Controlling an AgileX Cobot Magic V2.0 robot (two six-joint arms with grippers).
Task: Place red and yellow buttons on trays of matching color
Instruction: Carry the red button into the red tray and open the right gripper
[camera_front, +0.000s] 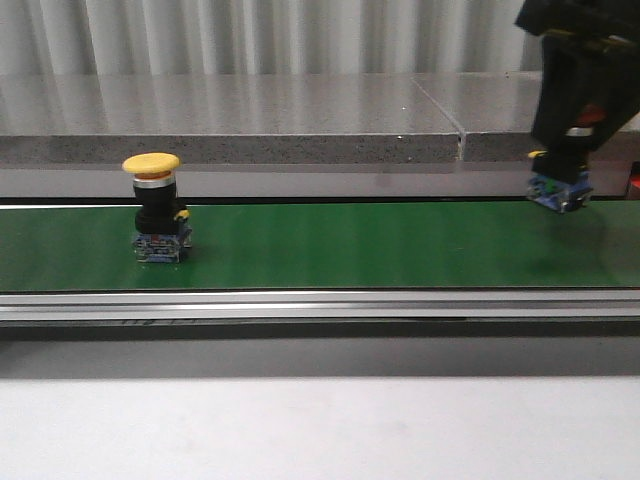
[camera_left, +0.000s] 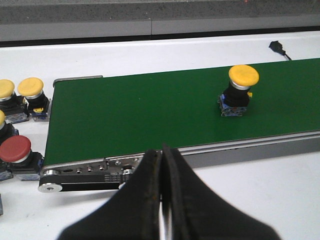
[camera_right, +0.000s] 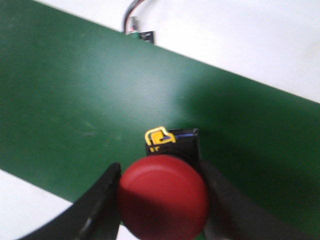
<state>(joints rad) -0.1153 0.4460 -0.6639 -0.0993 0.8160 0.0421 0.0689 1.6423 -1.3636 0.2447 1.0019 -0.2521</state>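
Observation:
A yellow button (camera_front: 152, 163) on a black base stands upright on the left part of the green belt (camera_front: 350, 245); the left wrist view shows this yellow button (camera_left: 243, 76) too. My right gripper (camera_front: 575, 140) hangs above the belt's right end, shut on a red button (camera_right: 163, 197) whose black and blue base (camera_front: 560, 190) is off the belt. My left gripper (camera_left: 161, 150) is shut and empty, over the white table beside the belt's end. No tray is in view.
Beside the belt's end, on the white table, stand more buttons: three yellow ones (camera_left: 30, 87) and a red one (camera_left: 15, 149). A grey ledge (camera_front: 230, 120) runs behind the belt. A small black connector (camera_left: 277, 47) lies past the belt.

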